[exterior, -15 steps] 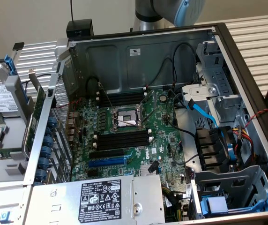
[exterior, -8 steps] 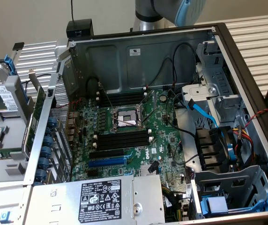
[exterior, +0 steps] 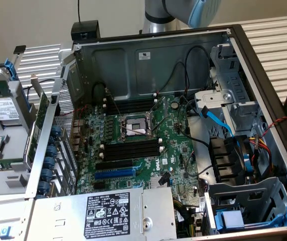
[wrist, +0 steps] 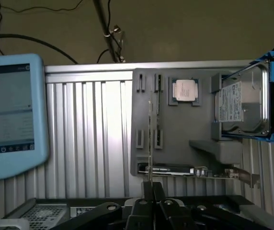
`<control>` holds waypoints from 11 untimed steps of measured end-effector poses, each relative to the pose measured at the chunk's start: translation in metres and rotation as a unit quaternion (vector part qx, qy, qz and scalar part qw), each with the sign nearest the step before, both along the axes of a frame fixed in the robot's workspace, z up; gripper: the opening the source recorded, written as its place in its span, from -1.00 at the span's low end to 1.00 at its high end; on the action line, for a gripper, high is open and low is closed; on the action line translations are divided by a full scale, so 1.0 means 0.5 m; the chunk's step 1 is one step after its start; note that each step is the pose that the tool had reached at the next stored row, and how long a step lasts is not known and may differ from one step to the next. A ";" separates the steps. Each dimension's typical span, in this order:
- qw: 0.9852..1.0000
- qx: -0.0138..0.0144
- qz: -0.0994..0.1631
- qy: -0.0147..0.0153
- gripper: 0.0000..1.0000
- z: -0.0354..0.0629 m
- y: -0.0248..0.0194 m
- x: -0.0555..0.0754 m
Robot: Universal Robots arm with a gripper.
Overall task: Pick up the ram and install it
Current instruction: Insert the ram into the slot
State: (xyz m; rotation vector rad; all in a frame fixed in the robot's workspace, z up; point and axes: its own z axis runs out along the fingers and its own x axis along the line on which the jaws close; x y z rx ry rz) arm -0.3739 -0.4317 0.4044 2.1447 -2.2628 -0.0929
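Observation:
My gripper [wrist: 149, 186] hangs high above the work area, its two dark fingers pressed together. A thin stick, the ram [wrist: 150, 139], juts out from between the fingertips and is seen edge-on, passing in front of the grey parts tray [wrist: 175, 124]. In the exterior view the arm [exterior: 183, 12] stands behind the open computer case. Inside the case lies the green motherboard [exterior: 176, 145] with black memory slots [exterior: 131, 149] on both sides of the CPU socket [exterior: 133, 128].
The tray holds a CPU [wrist: 184, 90], a hard drive [wrist: 242, 103] in a blue bracket and an expansion card [wrist: 175, 170]. A blue-framed screen [wrist: 10, 110] lies beside it. In the case are a power supply [exterior: 113, 213], a fan [exterior: 229, 160] and loose cables [exterior: 219, 123].

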 end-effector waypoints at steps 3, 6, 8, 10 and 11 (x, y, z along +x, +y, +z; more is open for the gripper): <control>1.000 0.000 0.000 0.002 -0.76 0.022 -0.0003 0.024; 1.000 0.000 0.000 0.004 -0.76 0.040 -0.0006 0.049; 1.000 0.000 0.000 0.005 -0.76 0.049 -0.0007 0.067; 1.000 0.000 0.000 0.005 -0.76 0.054 -0.0007 0.085; 1.000 0.000 0.000 0.005 -0.76 0.056 -0.0007 0.094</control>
